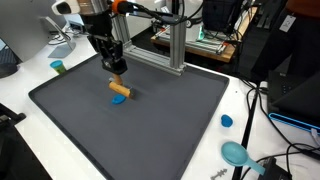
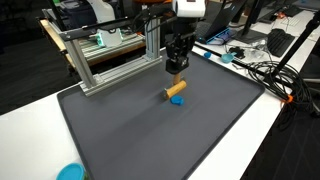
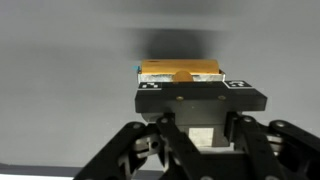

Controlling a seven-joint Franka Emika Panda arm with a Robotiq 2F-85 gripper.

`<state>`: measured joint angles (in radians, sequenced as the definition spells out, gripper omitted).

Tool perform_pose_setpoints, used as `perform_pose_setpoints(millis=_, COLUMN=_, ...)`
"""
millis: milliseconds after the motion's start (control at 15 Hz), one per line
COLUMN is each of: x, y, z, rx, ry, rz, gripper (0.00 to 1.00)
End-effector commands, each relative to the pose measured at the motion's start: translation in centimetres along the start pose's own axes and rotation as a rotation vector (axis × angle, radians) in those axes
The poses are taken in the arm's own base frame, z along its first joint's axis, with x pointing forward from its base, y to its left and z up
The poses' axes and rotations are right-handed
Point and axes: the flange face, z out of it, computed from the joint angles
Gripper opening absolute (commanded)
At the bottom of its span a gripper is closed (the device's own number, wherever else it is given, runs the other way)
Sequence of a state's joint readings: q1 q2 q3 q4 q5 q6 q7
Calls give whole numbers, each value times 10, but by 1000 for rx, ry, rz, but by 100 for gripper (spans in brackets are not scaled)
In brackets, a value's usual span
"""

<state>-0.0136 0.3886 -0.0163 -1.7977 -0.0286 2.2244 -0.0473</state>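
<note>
In both exterior views my gripper (image 1: 117, 66) (image 2: 176, 68) points straight down over the dark grey mat (image 1: 160, 135) (image 2: 150, 140). It is shut on the black holder of a small wooden roller (image 1: 118, 69) (image 2: 176, 71) at its fingertips. Directly below it, joined to it, the roller's orange cylinder hangs tilted near a blue piece (image 1: 118, 99) (image 2: 179, 101). In the wrist view the orange cylinder (image 3: 180, 72) with a blue sliver at its left end shows just beyond the black marker plate (image 3: 200, 97). The fingertips are hidden there.
An aluminium frame (image 1: 165, 45) (image 2: 110, 55) stands on the mat's far edge behind the gripper. Off the mat lie a blue cap (image 1: 227, 121), a teal scoop (image 1: 236, 153), a teal cylinder (image 1: 58, 67) and cables (image 2: 270, 75).
</note>
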Motion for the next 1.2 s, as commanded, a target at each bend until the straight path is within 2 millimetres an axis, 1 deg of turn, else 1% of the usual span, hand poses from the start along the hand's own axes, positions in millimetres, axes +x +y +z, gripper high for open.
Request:
perform_pose_setpoints(millis=0, x=1, y=-2, z=5, rx=40, ry=24, rz=21, gripper=22)
perform_pose_setpoints(millis=333, x=9, y=1, z=18, rx=19, ry=71, rz=52, gripper=22)
perform_pose_setpoints(millis=467, x=9, y=0, z=22, rx=-6, ry=54, rz=54, gripper=22)
perform_pose_setpoints(millis=733, x=11, y=-4, z=30, rx=14, ry=78, rz=70, gripper=22)
perform_pose_setpoints(millis=1133, x=21, y=-2, z=39, rx=25, ry=144, rz=100, gripper=22)
